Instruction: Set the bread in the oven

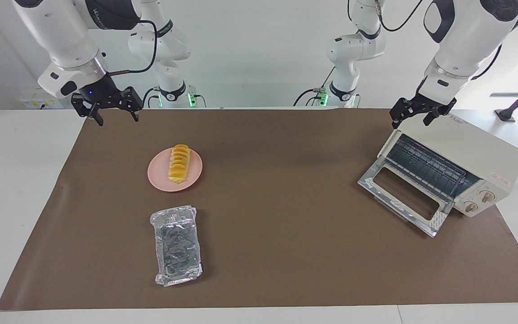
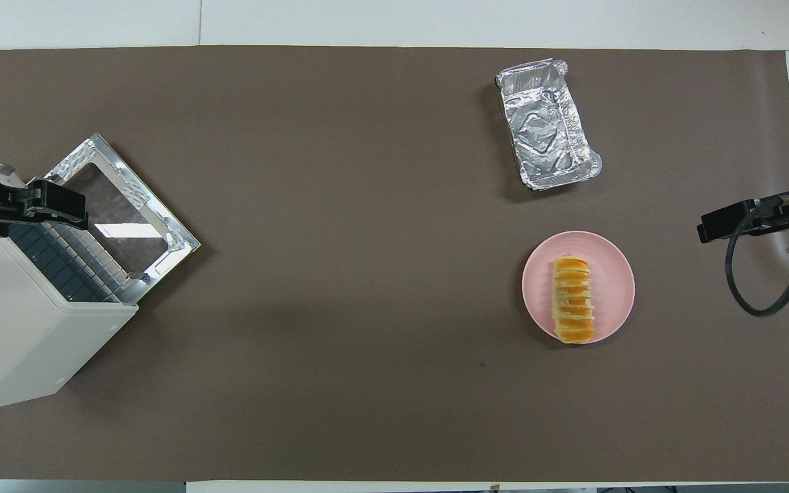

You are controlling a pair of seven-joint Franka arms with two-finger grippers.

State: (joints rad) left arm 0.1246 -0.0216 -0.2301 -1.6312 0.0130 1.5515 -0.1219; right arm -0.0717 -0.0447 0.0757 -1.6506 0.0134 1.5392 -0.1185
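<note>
The bread point(image 1: 179, 163), a fanned yellow-orange loaf, lies on a round pink plate point(image 1: 159, 179) toward the right arm's end of the table; it also shows in the overhead view point(image 2: 572, 298). The cream-white oven point(image 1: 493, 155) stands at the left arm's end with its glass door point(image 1: 398, 198) dropped open and the wire rack showing. My right gripper point(image 1: 118, 119) hangs open and empty over the right arm's end of the mat, apart from the plate. My left gripper point(image 1: 410, 123) hangs open and empty over the oven's top corner.
A crinkled silver foil tray point(image 1: 178, 245) lies empty, farther from the robots than the plate. A brown mat point(image 1: 286, 216) covers the table between the plate and the oven. The oven's two knobs point(image 1: 479, 201) are beside the door.
</note>
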